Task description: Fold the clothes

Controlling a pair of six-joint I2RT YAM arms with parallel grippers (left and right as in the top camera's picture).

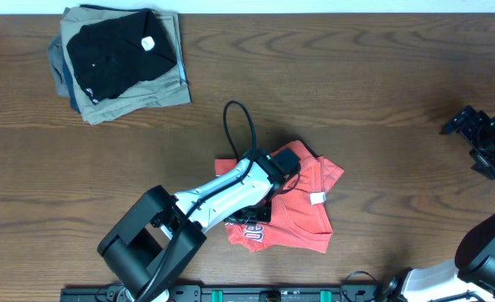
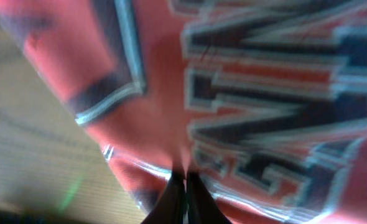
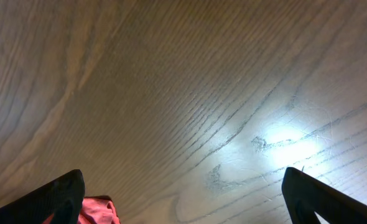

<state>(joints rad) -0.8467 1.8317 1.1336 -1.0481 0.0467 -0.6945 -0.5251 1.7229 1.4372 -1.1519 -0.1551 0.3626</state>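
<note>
Crumples mark the red-orange T-shirt (image 1: 306, 205) overhead, near centre under the left arm (image 1: 222, 189). At the left wrist, the left gripper (image 2: 185, 186) pinches lettered fabric; best lift slowly, spreading layers. At the right wrist, the right gripper (image 3: 180, 183) gapes empty above the table (image 3: 171, 74).

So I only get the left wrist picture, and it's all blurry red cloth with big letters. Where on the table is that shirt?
Observer: The red-orange T-shirt lies crumpled near the front middle of the table.
Operator: Is any other clothing around?
Observer: Yes, a folded stack sits at the far left corner, with a black garment on top.
Operator: And the other arm?
Observer: The right end effector is open over bare wood at the right side, apart from the shirt.
</note>
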